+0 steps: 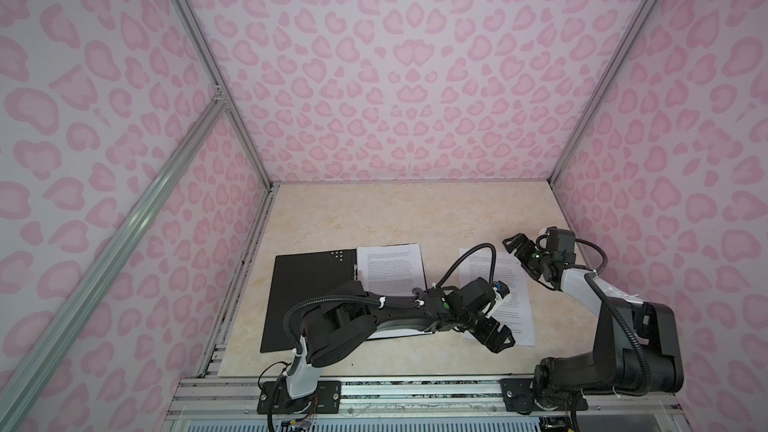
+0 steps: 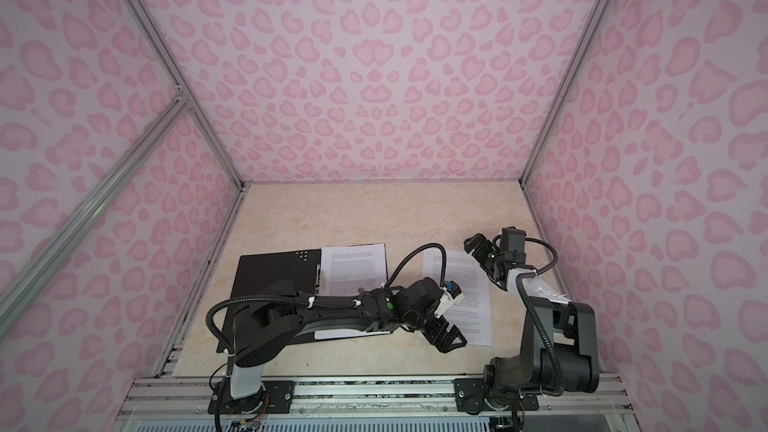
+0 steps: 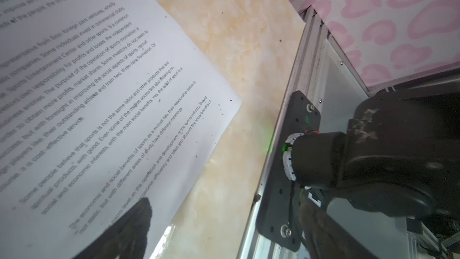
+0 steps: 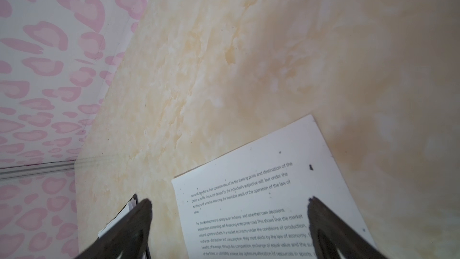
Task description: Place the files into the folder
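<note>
While the folder (image 1: pixel 307 284) is lying open at the counter's (image 1: pixel 374 209) nine o'clock side, files (image 1: pixel 390 268) are resting on its three o'clock half, a loose sheet (image 1: pixel 521 313) lying farther that way. Your left jaws are hanging open over that sheet's six o'clock edge, right jaws open above its one o'clock corner.

Left arm (image 1: pixel 374 313) stretched low, reaching across the middle. Left hand (image 1: pixel 503 344) angled down toward the near right, jaws wide apart. Right arm (image 1: pixel 582 280) folded at the elbow, forearm pointing up and back. Right hand (image 1: pixel 512 243) raised, aimed far-left, jaws wide apart.
</note>
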### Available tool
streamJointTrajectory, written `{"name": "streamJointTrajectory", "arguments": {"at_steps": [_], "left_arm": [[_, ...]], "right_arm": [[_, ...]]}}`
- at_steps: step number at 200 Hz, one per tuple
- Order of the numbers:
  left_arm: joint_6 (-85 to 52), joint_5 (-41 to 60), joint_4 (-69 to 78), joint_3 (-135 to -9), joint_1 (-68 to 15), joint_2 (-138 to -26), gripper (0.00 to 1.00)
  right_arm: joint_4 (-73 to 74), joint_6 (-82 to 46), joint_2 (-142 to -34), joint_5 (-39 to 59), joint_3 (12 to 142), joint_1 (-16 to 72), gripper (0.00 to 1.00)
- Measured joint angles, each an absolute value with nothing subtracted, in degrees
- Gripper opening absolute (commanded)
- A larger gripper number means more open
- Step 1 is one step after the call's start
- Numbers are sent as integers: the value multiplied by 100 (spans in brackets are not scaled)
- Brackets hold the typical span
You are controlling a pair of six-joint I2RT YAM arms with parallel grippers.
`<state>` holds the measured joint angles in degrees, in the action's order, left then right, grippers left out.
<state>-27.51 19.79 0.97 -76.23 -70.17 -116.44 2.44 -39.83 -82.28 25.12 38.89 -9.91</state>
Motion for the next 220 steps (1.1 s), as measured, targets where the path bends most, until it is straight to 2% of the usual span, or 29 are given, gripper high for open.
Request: {"name": "streamJointTrajectory", "arguments": {"at_steps": [34,95,220], "left_arm": [[-2908,2110,-10,-7841,-6928,-12112,95],[-3155,2456,880,-6973,-6213,-11845,95],[-2641,2663,921,-6958,-5747,-11977,93]], "right_arm": [[248,-3942,-8468,2536,4036,-1142,97],[419,-3850,-9032,2504,4185,-1203,97],[34,-2851,-10392,2102,5579,-1282,97]]}}
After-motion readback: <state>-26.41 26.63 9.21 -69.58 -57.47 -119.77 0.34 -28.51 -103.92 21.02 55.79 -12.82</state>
